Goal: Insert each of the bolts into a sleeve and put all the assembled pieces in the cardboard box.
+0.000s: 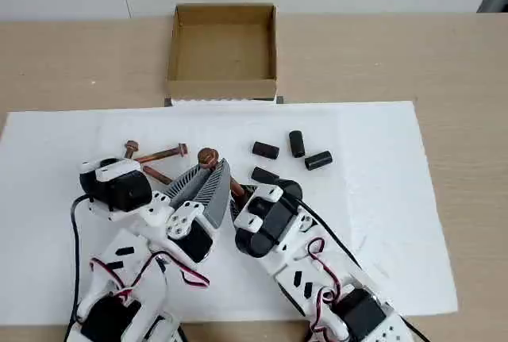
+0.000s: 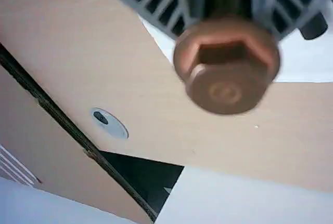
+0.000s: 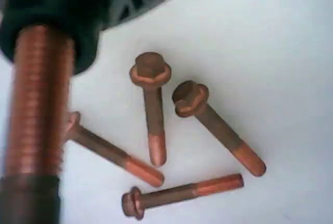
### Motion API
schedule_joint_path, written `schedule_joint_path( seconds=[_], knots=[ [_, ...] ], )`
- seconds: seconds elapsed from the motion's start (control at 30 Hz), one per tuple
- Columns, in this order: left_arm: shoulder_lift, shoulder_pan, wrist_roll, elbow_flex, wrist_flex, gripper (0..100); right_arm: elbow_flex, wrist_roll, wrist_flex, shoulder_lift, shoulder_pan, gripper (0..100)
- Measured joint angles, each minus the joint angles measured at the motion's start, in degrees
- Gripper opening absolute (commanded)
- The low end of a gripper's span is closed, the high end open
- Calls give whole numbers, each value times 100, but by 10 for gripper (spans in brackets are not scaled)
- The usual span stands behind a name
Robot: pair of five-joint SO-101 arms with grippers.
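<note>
Slantwise, left gripper (image 1: 213,169) holds bolt (image 1: 208,156) head toward box (image 1: 222,88).

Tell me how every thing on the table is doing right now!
Cardboard box: open, empty.
Left tool: shut on the held bolt.
Held bolt: lifted off the sheet, clamped just below its head.
Loose bolts: four, lying flat.
Loose sleeves: four, lying flat, no bolts in them.
</note>
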Motion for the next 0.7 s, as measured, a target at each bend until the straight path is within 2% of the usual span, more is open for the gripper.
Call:
schedule_joint_path(
  seconds=[0.13,0.43,0.57,0.63,0.7],
  knots=[
    [-18,88,-62,53,176,6,0,132,0,0,0,2],
    [0,457,-1090,114,958,6,-9,536,0,0,-35,2],
    [-9,475,-1292,202,1160,8,0,607,0,9,-62,2],
    [-26,484,-1319,220,1213,28,9,607,0,9,-62,2],
    [-35,484,-1319,220,1240,92,9,607,0,9,-62,2]
  ],
)
